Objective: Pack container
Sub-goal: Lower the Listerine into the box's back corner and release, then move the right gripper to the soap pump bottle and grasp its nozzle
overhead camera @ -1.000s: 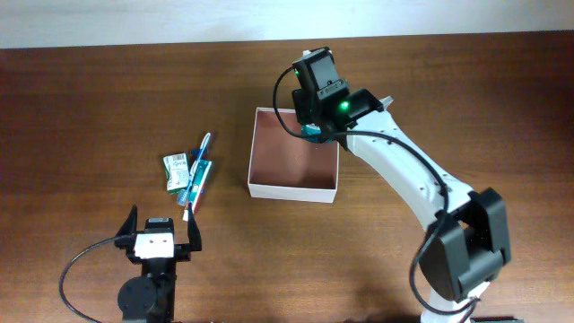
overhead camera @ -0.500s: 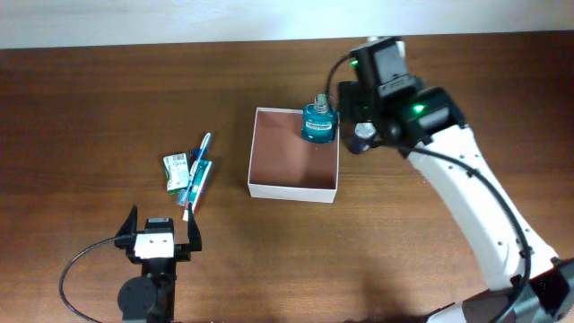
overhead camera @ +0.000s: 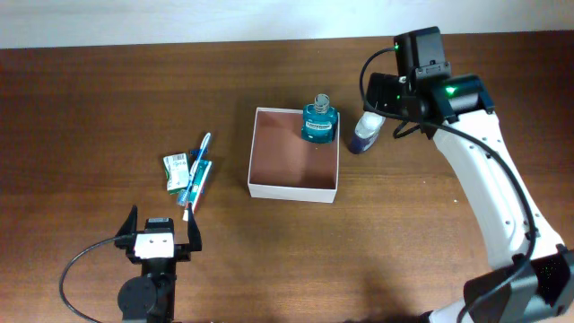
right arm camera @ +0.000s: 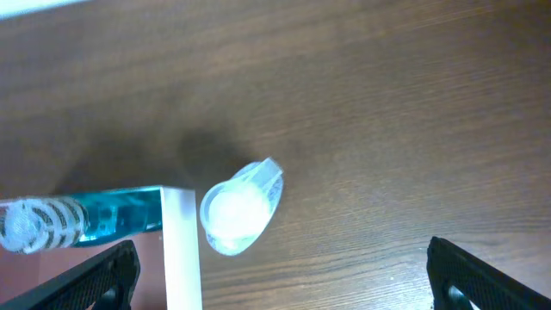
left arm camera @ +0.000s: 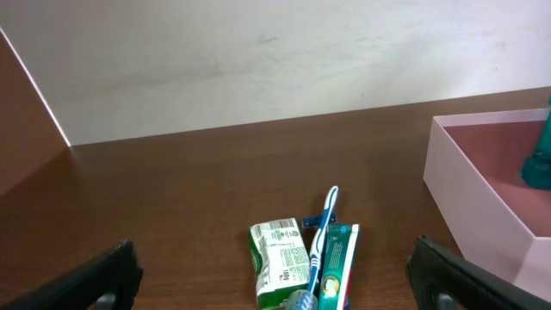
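The container (overhead camera: 291,190) is a square white-walled box with a reddish-brown floor, mid-table. A teal bottle (overhead camera: 318,121) stands upright in its far right corner. Just outside the right wall lies a small clear bottle (overhead camera: 366,133). My right gripper (overhead camera: 383,109) hovers open above that bottle, holding nothing. In the right wrist view the clear bottle (right arm camera: 241,207) sits beside the container wall (right arm camera: 179,250), with the teal bottle (right arm camera: 77,222) to its left across the wall and my right gripper (right arm camera: 288,293) spread wide. My left gripper (overhead camera: 162,226) rests open near the front edge.
A green soap box (overhead camera: 177,170), a blue toothbrush (overhead camera: 199,160) and a toothpaste box (overhead camera: 199,184) lie together left of the container. In the left wrist view the soap box (left arm camera: 277,263), toothbrush (left arm camera: 323,224) and toothpaste box (left arm camera: 337,267) lie just ahead of my left gripper (left arm camera: 280,288).
My right gripper opened and let go of the teal bottle in the container's far right corner, then swung right, out past the wall, to above the clear bottle. The left arm stayed still.
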